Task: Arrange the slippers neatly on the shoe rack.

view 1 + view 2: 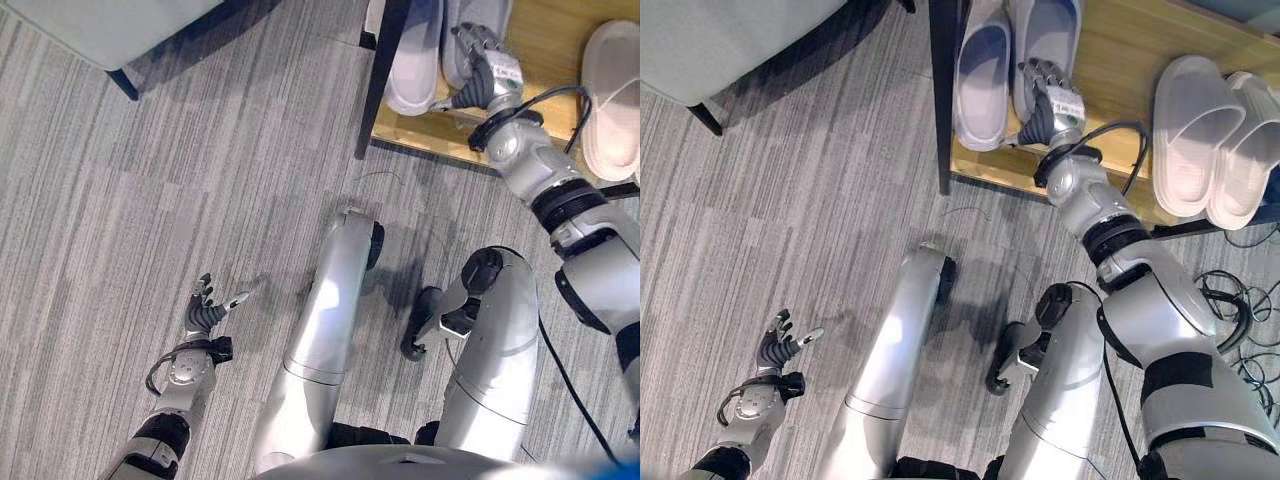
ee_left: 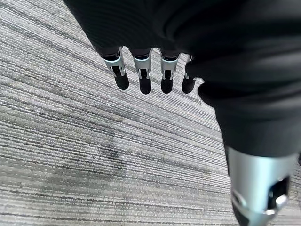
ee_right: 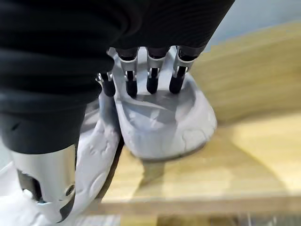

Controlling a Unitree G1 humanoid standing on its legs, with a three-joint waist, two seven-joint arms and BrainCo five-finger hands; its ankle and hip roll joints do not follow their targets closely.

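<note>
Two grey slippers lie side by side at the left end of the wooden rack shelf [image 1: 1120, 60]. The left one [image 1: 980, 85] lies free. My right hand [image 1: 1048, 100] is over the heel of the right one [image 1: 1055, 30]. In the right wrist view its straight fingers [image 3: 151, 77] rest their tips on that slipper [image 3: 164, 122], and the thumb hangs beside the other slipper [image 3: 96, 160]. A pale pair of slippers [image 1: 1190, 130] lies at the right end of the shelf. My left hand [image 1: 205, 312] hovers open and idle above the carpet.
A black upright post [image 1: 945, 90] of the rack stands just left of the grey pair. A grey piece of furniture [image 1: 110, 30] on dark legs is at the far left. Striped grey carpet [image 2: 94, 141] covers the floor in front of the rack.
</note>
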